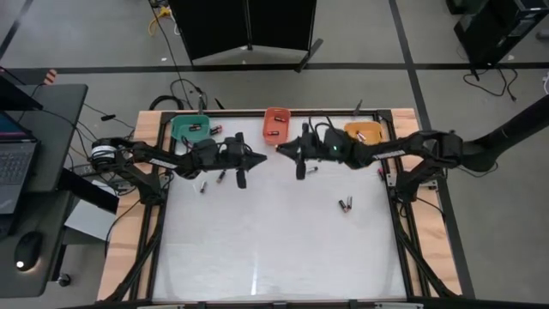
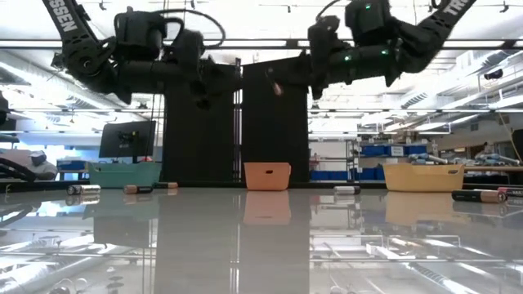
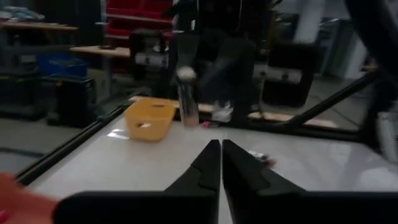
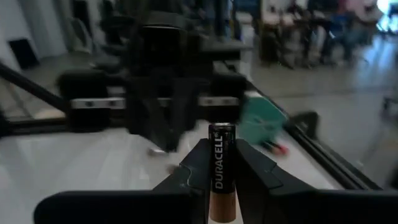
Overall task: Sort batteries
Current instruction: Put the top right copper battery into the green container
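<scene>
My right gripper (image 4: 222,163) hangs high over the far middle of the table (image 1: 280,152), shut on a black and copper Duracell battery (image 4: 222,158), which also shows in the low view (image 2: 276,88). My left gripper (image 3: 221,149) is shut on nothing and faces it tip to tip a short way to the left (image 1: 260,157). Other batteries lie on their sides on the white table: a pair right of centre (image 1: 346,204), one below the right gripper (image 1: 313,170) and two near the left arm (image 1: 203,186). My right gripper pinches the battery between its two fingers (image 4: 252,163), by the middle of the black body (image 4: 222,177). The battery stands roughly upright across the fingers: its black end (image 4: 222,129) points up and its copper end points down. It is lifted clear of the table.
Three bins stand along the far edge: green (image 1: 190,129), red (image 1: 276,123) and orange (image 1: 364,131); the green one holds batteries. A dark frame (image 1: 403,215) borders the table. The near half of the table (image 1: 274,257) is bare white surface.
</scene>
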`<state>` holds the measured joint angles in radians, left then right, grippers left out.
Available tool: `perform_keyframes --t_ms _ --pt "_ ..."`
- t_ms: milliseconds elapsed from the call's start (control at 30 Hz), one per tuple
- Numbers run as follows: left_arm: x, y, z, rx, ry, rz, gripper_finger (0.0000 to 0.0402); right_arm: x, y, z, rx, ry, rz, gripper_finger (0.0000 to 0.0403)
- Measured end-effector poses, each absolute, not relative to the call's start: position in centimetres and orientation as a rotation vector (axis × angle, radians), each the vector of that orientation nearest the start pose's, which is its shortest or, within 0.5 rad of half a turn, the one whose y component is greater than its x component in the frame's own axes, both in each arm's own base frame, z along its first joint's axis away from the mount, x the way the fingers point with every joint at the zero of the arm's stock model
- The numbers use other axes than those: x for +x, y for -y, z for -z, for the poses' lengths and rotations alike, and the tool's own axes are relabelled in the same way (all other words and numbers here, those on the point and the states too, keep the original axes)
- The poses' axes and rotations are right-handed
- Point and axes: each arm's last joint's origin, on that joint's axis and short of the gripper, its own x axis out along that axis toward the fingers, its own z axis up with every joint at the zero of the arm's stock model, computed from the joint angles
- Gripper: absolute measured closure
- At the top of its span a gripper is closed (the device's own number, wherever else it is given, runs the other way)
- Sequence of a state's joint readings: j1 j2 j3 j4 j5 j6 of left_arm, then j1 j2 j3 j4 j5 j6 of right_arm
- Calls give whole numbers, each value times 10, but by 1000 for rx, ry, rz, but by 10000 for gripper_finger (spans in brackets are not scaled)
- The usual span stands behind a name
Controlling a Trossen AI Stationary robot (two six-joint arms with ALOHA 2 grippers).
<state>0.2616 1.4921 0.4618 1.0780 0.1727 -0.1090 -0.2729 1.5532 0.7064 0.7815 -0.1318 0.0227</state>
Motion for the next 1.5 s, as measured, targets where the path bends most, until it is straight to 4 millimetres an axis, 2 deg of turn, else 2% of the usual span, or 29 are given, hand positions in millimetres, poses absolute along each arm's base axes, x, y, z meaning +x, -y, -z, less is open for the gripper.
perform_keyframes --t_ms 167,367,500,633,867,1033,1400,1500 --pt "272 -56 -199 -92 70 -52 316 307 59 -224 -8 54 99 347" --pt "278 -50 -206 -69 95 -75 247 309 45 -232 -45 135 66 347" --pt "287 -45 -216 -65 130 -54 219 310 41 -234 -58 149 70 347" --pt "298 -45 -225 -62 158 -40 209 310 35 -236 -71 168 54 347" --pt "309 -43 -235 -77 191 22 209 310 32 -237 -80 182 43 347" --pt "311 -43 -234 -78 187 27 217 310 31 -238 -88 194 43 347" --pt "312 -43 -233 -23 189 46 329 310 31 -240 -87 214 41 347" --pt "312 -43 -234 -16 192 51 349 310 31 -240 -82 217 41 347"
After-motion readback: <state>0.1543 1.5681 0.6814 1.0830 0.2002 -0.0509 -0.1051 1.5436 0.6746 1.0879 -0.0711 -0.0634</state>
